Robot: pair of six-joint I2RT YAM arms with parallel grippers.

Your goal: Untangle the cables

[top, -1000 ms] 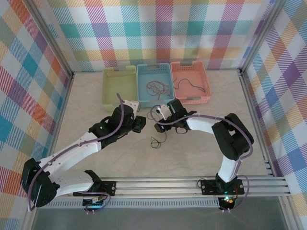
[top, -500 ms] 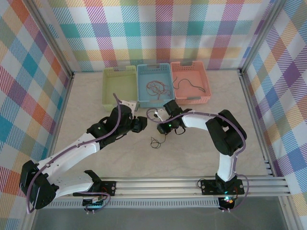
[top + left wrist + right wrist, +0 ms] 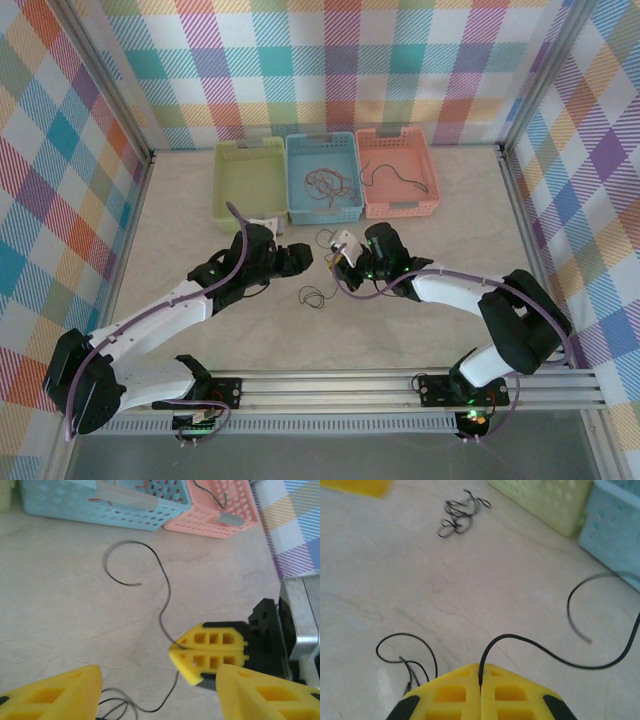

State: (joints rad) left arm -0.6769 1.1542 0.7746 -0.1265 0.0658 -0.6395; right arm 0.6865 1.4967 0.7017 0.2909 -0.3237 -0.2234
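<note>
My right gripper [image 3: 480, 669] is shut on a thin black cable [image 3: 555, 656] that arcs right and ends in a curl near the blue basket. From the left wrist, the same cable [image 3: 162, 597] rises from the right gripper's shut yellow fingers [image 3: 210, 652] to a hook-shaped end. My left gripper [image 3: 159, 681] is open, one finger on each side of that spot, holding nothing. A small black tangle [image 3: 314, 296] lies on the table just below both grippers [image 3: 300, 260] [image 3: 338, 265]. Another bundle of black cables [image 3: 462, 512] lies further off, near the green basket.
Three baskets stand in a row at the back: green [image 3: 250, 185], blue [image 3: 300, 200] with reddish cables [image 3: 325, 182] in it, and pink [image 3: 425, 195] with a black cable [image 3: 395, 172]. Checked walls close in the table on three sides.
The right arm has swung its elbow out to the right and closed its gripper on the cable. The black tangle on the table has slid a little left. The left gripper edged closer.
</note>
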